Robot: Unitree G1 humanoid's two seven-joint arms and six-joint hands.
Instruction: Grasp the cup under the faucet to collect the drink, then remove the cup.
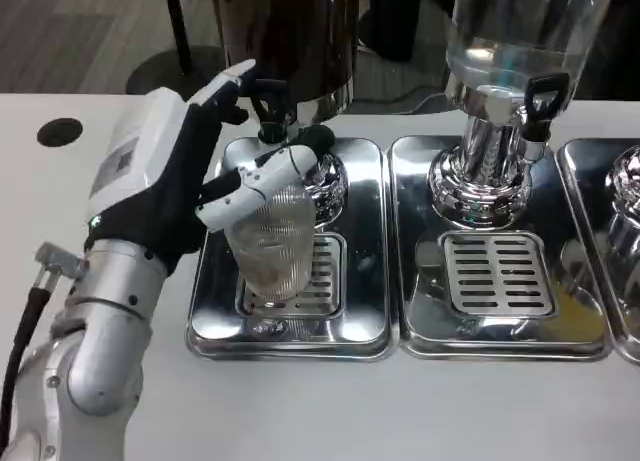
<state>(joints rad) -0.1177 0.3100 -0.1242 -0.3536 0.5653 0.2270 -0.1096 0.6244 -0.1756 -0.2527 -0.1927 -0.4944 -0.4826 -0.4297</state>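
The left hand (185, 171) is open at the faucet's handle, above the cup (272, 243) at the tray's (370, 231) six o'clock, which stands upright under the faucet (270, 106) at twelve.

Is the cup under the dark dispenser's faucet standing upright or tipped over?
Upright. The clear ribbed cup stands on the drip tray grate, mouth up below the faucet, with the left hand open above it.

A second dispenser (500, 111) with clear liquid stands at two o'clock on its own steel drip tray (500, 326), slotted grate at centre. A third tray's edge (615, 251) shows at three o'clock. A dark round hole (59, 131) marks the white table (400, 411) at ten o'clock.
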